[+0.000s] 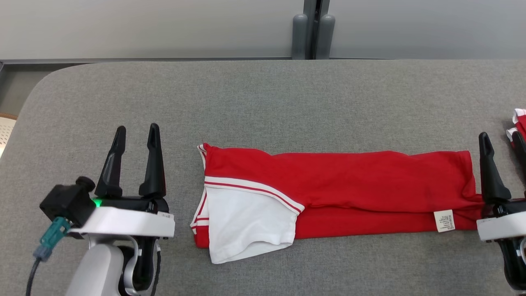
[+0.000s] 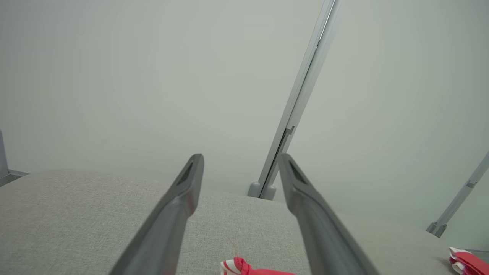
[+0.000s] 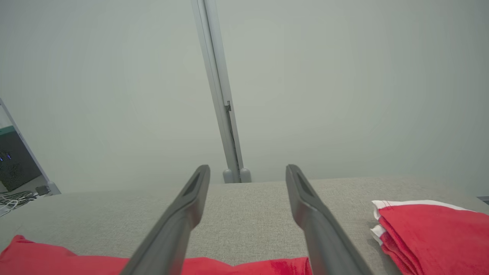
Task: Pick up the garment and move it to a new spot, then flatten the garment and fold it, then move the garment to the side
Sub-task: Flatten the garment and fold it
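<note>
Lab test bay: grey fabric-topped table (image 1: 263, 102), plain partition panels (image 1: 144, 24), equipment cables (image 3: 11, 200).

- A broad bench covered in grey woven fabric (image 1: 263, 102) spans the head view; its far left corner is rounded.
- Behind it stands a plain wall of smooth pale grey panels (image 1: 144, 24), evenly lit and without hard shadows.
- A slim grey metal post (image 1: 308, 6) runs up the seam between two panels, ending at the bench's far edge in two rounded grey caps (image 1: 300, 37).
- A dark grey ledge (image 1: 123, 60) lines the foot of the wall.
- In the left wrist view, a second grey post (image 2: 454, 206) stands at the right.
- In the right wrist view, a dark cabinet with small blue lights (image 3: 13, 168) sits far left, with loose cables (image 3: 13, 198) beside it.
</note>
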Tool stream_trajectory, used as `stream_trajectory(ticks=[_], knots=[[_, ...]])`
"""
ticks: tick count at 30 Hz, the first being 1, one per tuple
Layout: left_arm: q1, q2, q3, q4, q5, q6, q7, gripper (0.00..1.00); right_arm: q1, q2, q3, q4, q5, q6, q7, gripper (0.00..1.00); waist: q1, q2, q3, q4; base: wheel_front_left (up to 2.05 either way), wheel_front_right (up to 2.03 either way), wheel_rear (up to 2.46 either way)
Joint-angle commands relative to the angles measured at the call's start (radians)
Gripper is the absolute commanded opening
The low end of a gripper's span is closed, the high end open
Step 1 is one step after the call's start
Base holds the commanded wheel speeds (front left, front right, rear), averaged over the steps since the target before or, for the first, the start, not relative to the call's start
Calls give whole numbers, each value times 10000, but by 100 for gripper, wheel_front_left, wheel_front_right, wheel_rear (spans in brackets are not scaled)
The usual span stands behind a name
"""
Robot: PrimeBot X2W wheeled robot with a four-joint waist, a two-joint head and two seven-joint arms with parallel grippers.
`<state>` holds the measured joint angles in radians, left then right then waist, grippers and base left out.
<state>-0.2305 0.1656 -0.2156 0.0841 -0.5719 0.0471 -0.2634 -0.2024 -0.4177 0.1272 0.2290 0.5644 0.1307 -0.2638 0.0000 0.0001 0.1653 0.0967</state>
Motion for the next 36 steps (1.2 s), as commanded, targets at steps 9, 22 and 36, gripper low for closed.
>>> stream_trajectory(ticks=[9,22,36], knots=[[1191,-1088,1424,1,2261,-1327,-11,100,1043,880,-664,-111,-994,-2,-4,100,0,-1,0,142,0,0,0],[1006,-1123,1002,49,1643,-1317,-13,100,417,1301,-1264,2780,-502,-2,40,100,0,-1,218,343,0,0,0],[957,-1131,763,240,1447,-1220,-13,100,-698,1423,-511,5612,893,0,655,100,0,-1,386,661,0,0,0]])
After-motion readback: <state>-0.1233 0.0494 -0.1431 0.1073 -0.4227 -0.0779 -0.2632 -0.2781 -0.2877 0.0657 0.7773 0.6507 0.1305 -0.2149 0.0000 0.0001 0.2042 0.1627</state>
